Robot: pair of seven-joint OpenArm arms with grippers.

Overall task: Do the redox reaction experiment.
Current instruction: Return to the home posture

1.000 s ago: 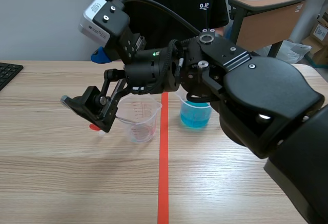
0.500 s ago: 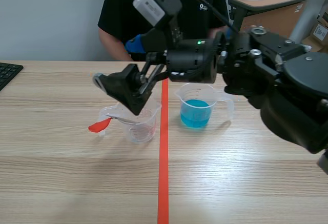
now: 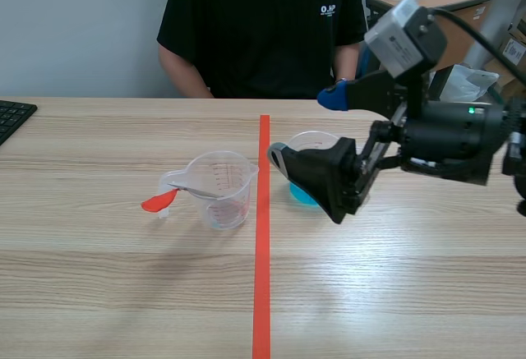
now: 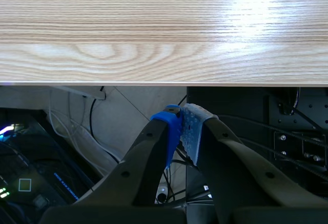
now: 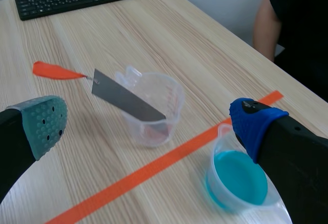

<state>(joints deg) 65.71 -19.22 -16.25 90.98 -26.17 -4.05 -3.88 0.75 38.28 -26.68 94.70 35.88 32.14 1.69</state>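
Clear plastic beaker [image 3: 220, 196] sits on the wooden table [image 3: 99, 285], on the keyboard side of the orange tape line [image 3: 261, 293] and close to it. Metal strip [image 3: 201, 192] lies slanted across its rim, one end dipping inside. The strip's red end [image 3: 156, 203] pokes out past the handle toward the keyboard [image 3: 12, 117]. Can't tell if that tip touches the wood. Bottom of the cup looks faintly pink, v. little in it.

Other side of the tape, near but apart: blue beaker [image 3: 311, 140], approx. half full of bright blue liquid. From the front it's half hidden behind the right arm's lower finger.

Right gripper [image 3: 304, 126] hangs above the table over by that blue beaker, jaws spread wide, nothing in them. One pad is grey-green, the other blue. Through its wrist cam the right gripper [image 5: 148, 126] frames both cups between the fingers: the clear beaker [image 5: 151, 108] with the metal strip [image 5: 125, 101] ahead, the blue beaker [image 5: 238, 180] nearer the blue-padded finger.

Left gripper [image 4: 182, 126] is off the table's near edge, low. Its pads are pressed together w/ nothing between. Ahead of it are the table [image 4: 164, 29] edge, plus cables and floor beneath.

Person [image 3: 263, 22] in a black tee sits across the table.
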